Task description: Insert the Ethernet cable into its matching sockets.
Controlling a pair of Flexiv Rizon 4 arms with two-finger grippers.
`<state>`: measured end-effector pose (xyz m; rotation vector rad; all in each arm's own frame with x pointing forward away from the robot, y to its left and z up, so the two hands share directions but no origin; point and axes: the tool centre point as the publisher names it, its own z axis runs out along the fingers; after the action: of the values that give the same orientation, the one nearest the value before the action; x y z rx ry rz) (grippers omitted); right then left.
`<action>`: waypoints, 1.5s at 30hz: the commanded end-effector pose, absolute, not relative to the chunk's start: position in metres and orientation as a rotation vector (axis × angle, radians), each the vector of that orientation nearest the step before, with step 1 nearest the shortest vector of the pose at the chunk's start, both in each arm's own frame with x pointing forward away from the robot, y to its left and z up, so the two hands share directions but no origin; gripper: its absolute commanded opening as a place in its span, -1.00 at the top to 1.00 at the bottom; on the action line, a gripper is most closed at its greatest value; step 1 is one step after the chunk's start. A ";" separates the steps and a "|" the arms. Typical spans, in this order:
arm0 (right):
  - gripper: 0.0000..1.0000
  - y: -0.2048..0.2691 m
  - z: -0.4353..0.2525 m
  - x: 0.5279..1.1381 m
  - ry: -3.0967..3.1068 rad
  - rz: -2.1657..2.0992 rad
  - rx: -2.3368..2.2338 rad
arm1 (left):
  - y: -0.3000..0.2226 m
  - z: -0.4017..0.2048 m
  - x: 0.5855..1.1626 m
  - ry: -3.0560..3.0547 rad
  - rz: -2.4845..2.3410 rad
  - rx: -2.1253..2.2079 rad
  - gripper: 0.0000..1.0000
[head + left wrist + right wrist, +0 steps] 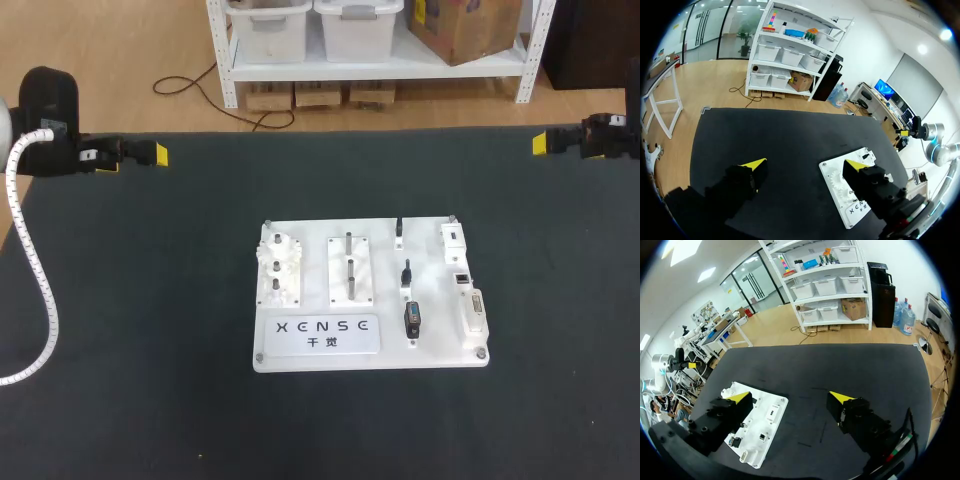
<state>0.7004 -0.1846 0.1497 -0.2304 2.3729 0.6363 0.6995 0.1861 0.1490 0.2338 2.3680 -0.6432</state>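
A white task board lies flat in the middle of the dark table. Three small black plug pieces stand in a row on its right half. White socket blocks line its right edge. I cannot make out an Ethernet cable as such. My left gripper hovers at the table's back left, far from the board, open and empty. My right gripper hovers at the back right, also open and empty. The left wrist view has the board to the right of my left gripper. In the right wrist view the board lies to the left of my right gripper.
On the board's left half stand a white gear block and a peg block, with a label plate in front. A white corrugated hose hangs from my left arm over the table's left edge.
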 end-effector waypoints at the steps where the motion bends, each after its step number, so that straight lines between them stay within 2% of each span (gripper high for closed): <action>1: -1.00 -0.185 0.150 0.700 2.373 0.639 -0.232 | 0.185 0.150 0.700 2.375 -0.635 0.231 -1.00; 14: -1.00 -0.185 0.150 0.700 2.373 0.639 -0.232 | 0.131 0.159 0.665 1.918 -1.026 1.061 -1.00; 19: -1.00 -0.185 0.150 0.700 2.373 0.639 -0.232 | 0.105 0.149 0.648 1.790 -1.094 1.238 -1.00; 26: -1.00 -0.185 0.150 0.700 2.373 0.639 -0.232 | 0.076 0.133 0.634 1.650 -1.067 1.388 -1.00; 45: -1.00 -0.185 0.150 0.700 2.373 0.639 -0.232 | 0.024 0.102 0.623 1.602 -0.998 1.364 -1.00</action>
<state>0.7005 -0.1846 0.1497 -0.2305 2.3729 0.6367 0.6244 0.0305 0.1076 1.3929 1.6187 -1.0015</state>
